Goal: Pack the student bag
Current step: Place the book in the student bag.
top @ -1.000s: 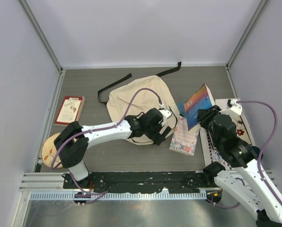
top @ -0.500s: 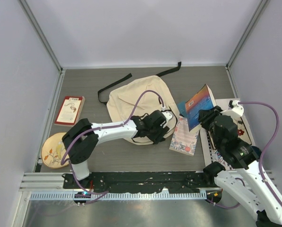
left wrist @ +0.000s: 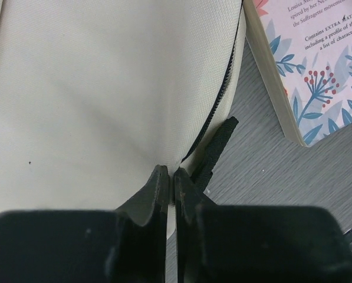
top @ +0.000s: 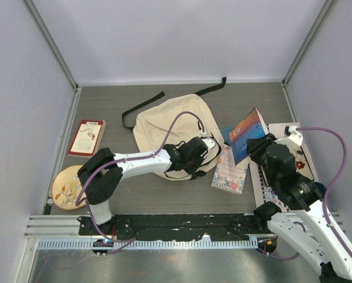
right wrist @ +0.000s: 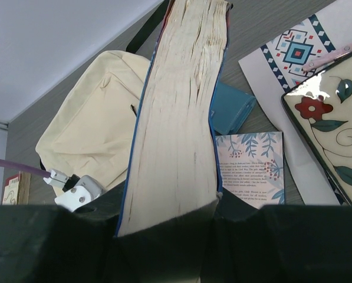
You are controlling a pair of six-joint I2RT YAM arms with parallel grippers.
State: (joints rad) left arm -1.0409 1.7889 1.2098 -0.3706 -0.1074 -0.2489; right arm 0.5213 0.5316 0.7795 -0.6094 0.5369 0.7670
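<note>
The right gripper [right wrist: 167, 215] clamps one book [right wrist: 181, 106] of three, while the left gripper [left wrist: 174, 177], nearly closed, pinches the single student bag [top: 152, 127] by its edge.

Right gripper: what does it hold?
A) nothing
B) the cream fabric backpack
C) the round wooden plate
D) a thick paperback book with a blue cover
D: the right wrist view shows the thick blue-covered paperback book clamped at its lower end in the right gripper, page edges toward the camera.
</note>
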